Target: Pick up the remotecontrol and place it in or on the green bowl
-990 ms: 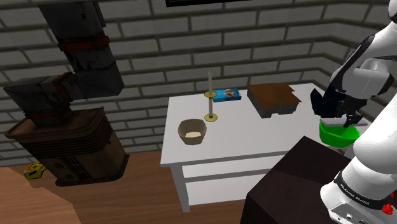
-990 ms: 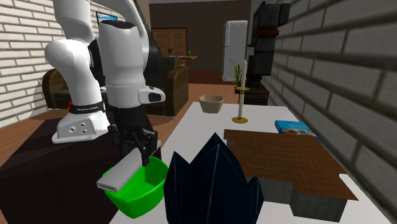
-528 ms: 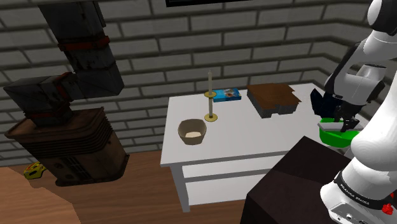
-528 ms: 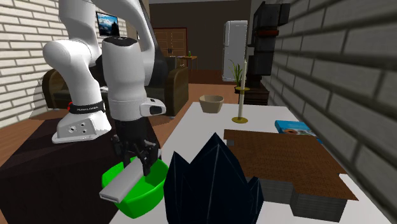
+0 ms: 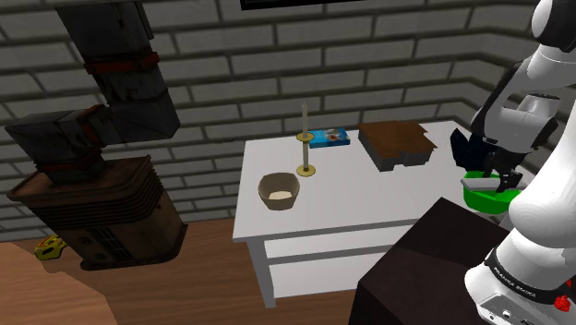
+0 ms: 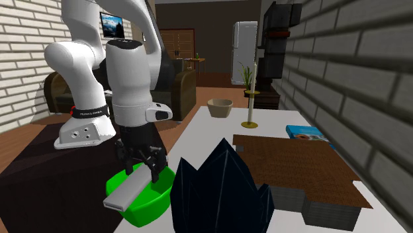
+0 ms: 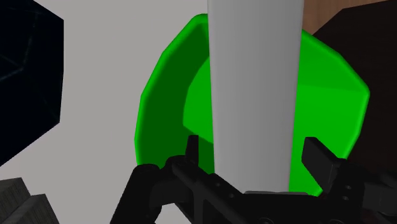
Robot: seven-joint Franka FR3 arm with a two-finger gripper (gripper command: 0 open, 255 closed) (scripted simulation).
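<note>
One check before retracting: confirm grey remote control [image 7: 254,89] resting in the green bowl [image 7: 162,108], long axis crossing the bowl's rim and running straight out from the gripper [image 7: 253,147], jaws parted either side, apparently clear of it.

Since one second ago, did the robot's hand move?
Yes. The gripper went down, closer to the green bowl.
</note>
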